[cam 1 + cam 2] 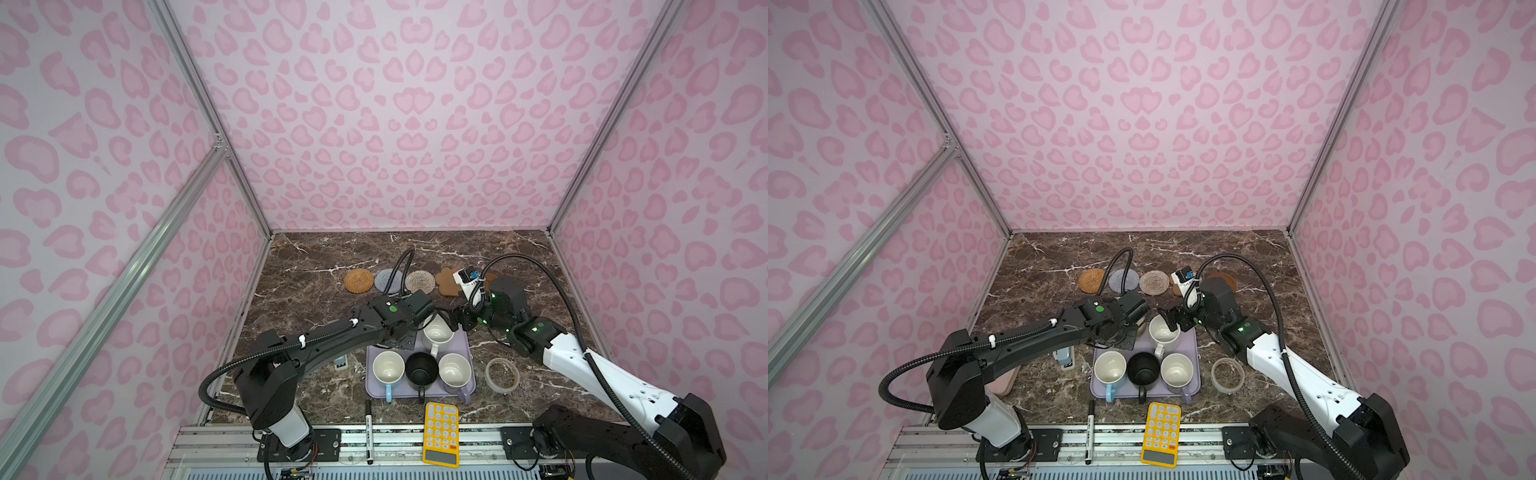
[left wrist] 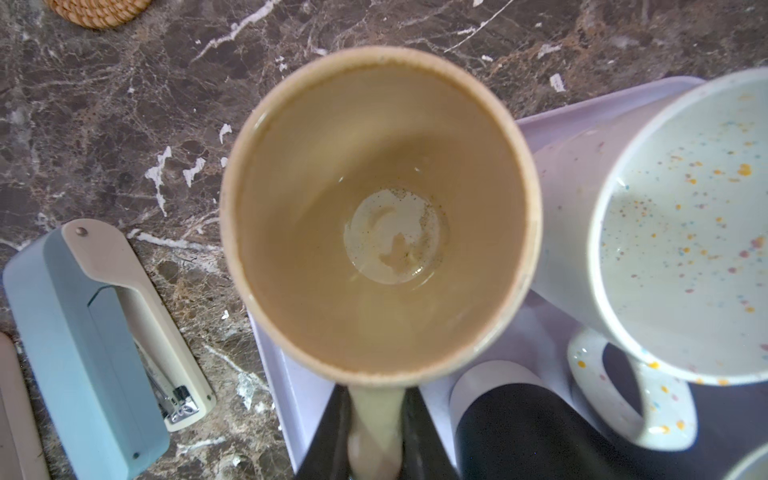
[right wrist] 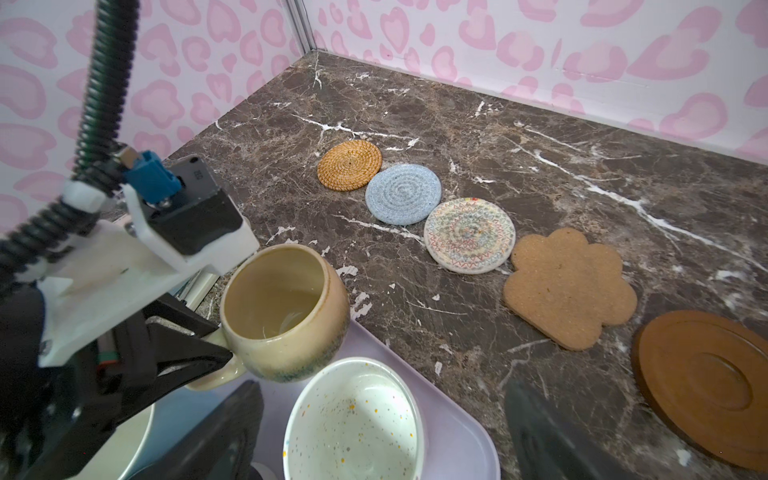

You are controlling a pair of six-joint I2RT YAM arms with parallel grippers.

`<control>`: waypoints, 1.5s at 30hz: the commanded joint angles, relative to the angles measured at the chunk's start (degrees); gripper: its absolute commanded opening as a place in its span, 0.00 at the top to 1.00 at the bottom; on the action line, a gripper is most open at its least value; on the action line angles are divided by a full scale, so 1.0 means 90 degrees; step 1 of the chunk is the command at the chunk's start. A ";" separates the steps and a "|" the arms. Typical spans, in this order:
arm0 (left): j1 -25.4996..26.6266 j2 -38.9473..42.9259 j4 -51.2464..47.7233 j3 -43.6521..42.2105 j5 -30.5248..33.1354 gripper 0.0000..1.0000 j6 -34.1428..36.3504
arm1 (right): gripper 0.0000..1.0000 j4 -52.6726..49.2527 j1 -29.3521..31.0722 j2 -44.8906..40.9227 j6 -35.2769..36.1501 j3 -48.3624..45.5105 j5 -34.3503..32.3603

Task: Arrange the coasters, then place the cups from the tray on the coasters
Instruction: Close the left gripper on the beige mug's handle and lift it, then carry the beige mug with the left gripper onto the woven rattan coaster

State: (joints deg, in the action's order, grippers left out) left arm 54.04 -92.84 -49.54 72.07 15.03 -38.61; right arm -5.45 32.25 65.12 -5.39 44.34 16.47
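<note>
At the far left corner of the flat lavender rectangular tray (image 3: 457, 440), the left gripper (image 3: 222, 345) clamps the handle of the rounded beige-yellow mug (image 3: 286, 316). Over the tray's far side, the right gripper (image 1: 459, 321) hangs above the white speckled mug (image 3: 353, 419), its jaws wide apart and holding nothing. Along the tray's near edge stand the light blue mug (image 1: 388, 370), the black mug (image 1: 422, 370) and the lavender mug (image 1: 455, 370). Beyond the tray's far edge, five coasters lie in a row on the marble: woven orange-tan round (image 3: 349, 165), woven grey-blue round (image 3: 403, 194), woven cream round (image 3: 469, 235), brown paw-shaped mat (image 3: 569, 286), amber-brown disc (image 3: 706, 382).

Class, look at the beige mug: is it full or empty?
Empty: the left wrist view looks down into the beige mug to its bare bottom.
</note>
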 commanded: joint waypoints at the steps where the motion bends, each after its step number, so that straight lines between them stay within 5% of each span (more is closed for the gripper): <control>1: 0.0001 0.0129 0.0266 -0.0046 0.0399 0.99 -0.0144 | 0.07 0.0167 0.0002 0.0018 -0.0026 -0.0003 -0.0060; 13: -0.0167 0.0476 0.0295 -0.0177 0.1101 0.99 -0.0173 | 0.08 0.0371 0.0063 0.0312 -0.0206 0.0074 0.0128; 24: -0.1249 0.0698 0.1179 -0.0341 0.1368 0.99 0.0462 | 0.05 0.0424 0.0672 0.1446 -0.0567 0.1017 -0.0010; 45: -0.2997 -0.0788 0.3136 0.0240 0.0976 0.99 0.2326 | 0.05 0.0008 0.0639 0.3204 -0.0571 0.2480 0.0023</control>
State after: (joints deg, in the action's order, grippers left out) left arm 27.90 -98.91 -27.05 72.66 24.08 -21.08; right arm -4.71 38.59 93.58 -10.70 66.52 16.08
